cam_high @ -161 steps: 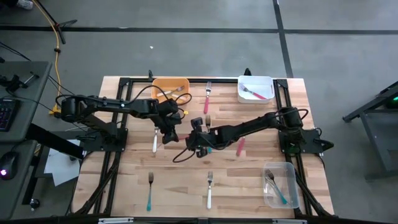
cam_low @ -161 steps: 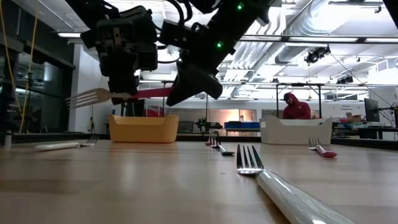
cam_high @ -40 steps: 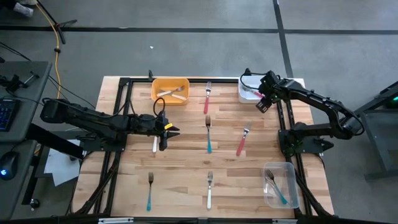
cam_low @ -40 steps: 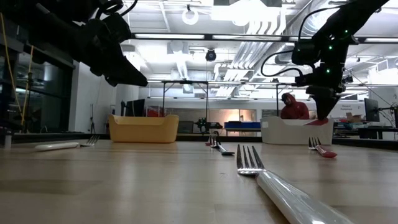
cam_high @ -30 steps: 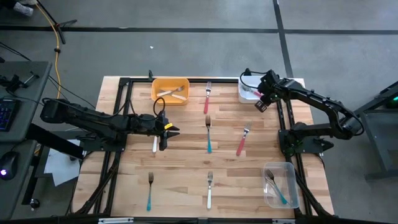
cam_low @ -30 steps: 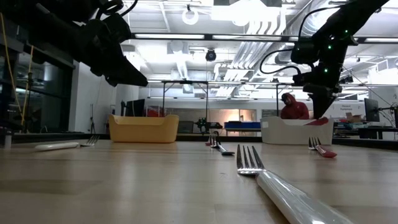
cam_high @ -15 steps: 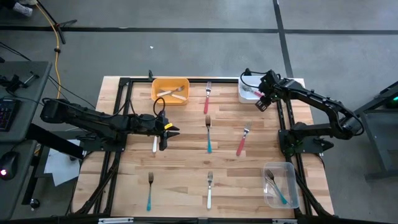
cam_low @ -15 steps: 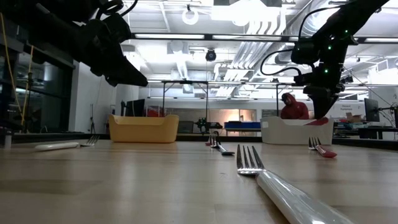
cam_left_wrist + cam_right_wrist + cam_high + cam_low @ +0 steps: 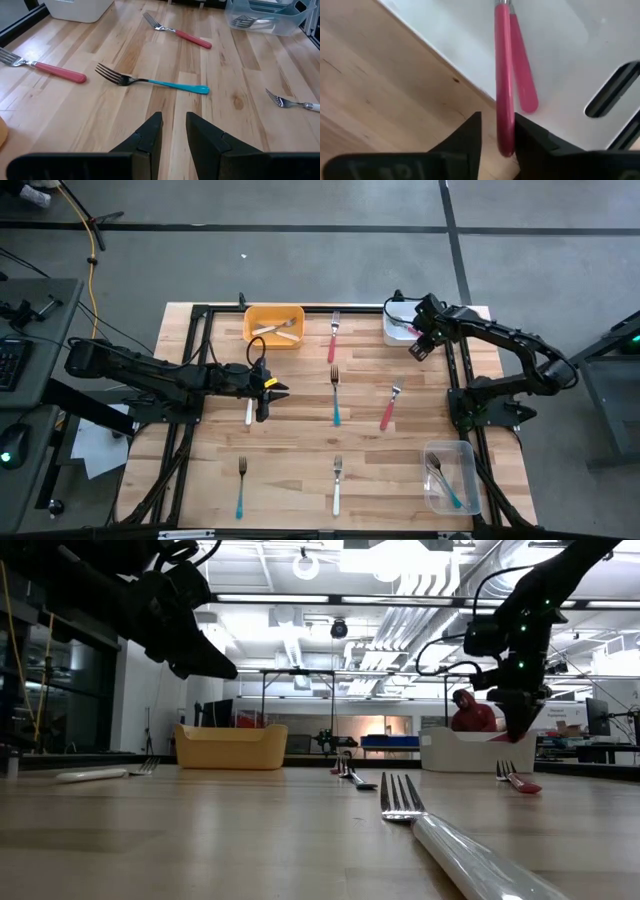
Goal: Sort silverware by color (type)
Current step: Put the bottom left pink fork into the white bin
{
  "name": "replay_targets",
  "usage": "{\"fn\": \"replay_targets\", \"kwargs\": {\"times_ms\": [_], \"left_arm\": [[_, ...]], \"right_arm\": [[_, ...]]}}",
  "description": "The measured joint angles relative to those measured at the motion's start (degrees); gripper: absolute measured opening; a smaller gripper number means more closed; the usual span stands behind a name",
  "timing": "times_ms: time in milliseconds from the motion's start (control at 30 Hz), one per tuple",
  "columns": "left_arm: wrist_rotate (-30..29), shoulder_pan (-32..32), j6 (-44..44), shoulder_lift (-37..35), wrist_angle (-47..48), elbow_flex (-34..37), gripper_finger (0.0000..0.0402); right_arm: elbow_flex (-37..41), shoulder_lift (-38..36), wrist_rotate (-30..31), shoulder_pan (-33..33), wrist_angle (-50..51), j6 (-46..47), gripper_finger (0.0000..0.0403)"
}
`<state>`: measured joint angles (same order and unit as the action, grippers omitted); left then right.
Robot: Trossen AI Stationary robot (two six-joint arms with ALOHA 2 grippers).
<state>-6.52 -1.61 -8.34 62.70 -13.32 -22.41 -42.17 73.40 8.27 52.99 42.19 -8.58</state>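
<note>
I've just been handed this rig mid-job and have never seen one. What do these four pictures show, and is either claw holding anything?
This is a two-armed robot at a wooden table, sorting forks by handle colour. One picture looks straight down, one looks level across the tabletop, and one comes from each wrist.

The left gripper hovers slightly open and empty beside a white-handled fork. Other forks lie loose, such as a teal-handled one.

There are three bins: an orange bin, a white bin and a clear bin.

The right gripper is at the white bin, lined up with a pink-handled fork. I cannot tell whether it grips that fork.
</note>
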Motion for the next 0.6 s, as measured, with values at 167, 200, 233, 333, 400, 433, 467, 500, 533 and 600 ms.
{"fn": "replay_targets", "kwargs": {"times_ms": [167,200,233,333,400,433,467,500,533,600], "left_arm": [[0.0,0.0,0.0,0.0,0.0,0.0,0.0078],[0.1,0.0,0.0,0.0,0.0,0.0,0.0079],[0.1,0.0,0.0,0.0,0.0,0.0,0.0079],[0.2,0.0,0.0,0.0,0.0,0.0,0.0078],[0.2,0.0,0.0,0.0,0.0,0.0,0.0079],[0.2,0.0,-0.1,0.0,0.0,0.0,0.0078],[0.2,0.0,-0.1,0.0,0.0,0.0,0.0078],[0.2,0.0,-0.1,0.0,0.0,0.0,0.0078],[0.2,0.0,0.0,0.0,0.0,0.0,0.0078],[0.2,0.0,-0.1,0.0,0.0,0.0,0.0078]], "right_arm": [[-0.3,0.0,-0.1,0.0,-0.9,-0.7,0.004],[-0.5,-0.1,-0.3,0.0,-0.9,-1.0,0.0029],[-0.5,-0.3,-0.2,0.0,-1.2,-1.4,0.0025],[-0.5,-1.4,-0.2,0.0,-1.4,-2.0,0.0025],[-0.5,-2.5,-0.5,0.0,-1.3,-2.0,0.0026],[-0.5,-3.1,-1.4,0.0,-1.3,-2.2,0.0028],[-0.5,-3.7,-2.9,0.1,-1.3,-2.3,0.0032],[-0.6,-4.2,-4.6,0.3,-1.3,-2.4,0.0034],[-0.6,-4.5,-5.8,0.6,-1.4,-2.6,0.0035],[-0.6,-4.5,-6.7,1.2,-1.4,-3.5,0.0034]]}}
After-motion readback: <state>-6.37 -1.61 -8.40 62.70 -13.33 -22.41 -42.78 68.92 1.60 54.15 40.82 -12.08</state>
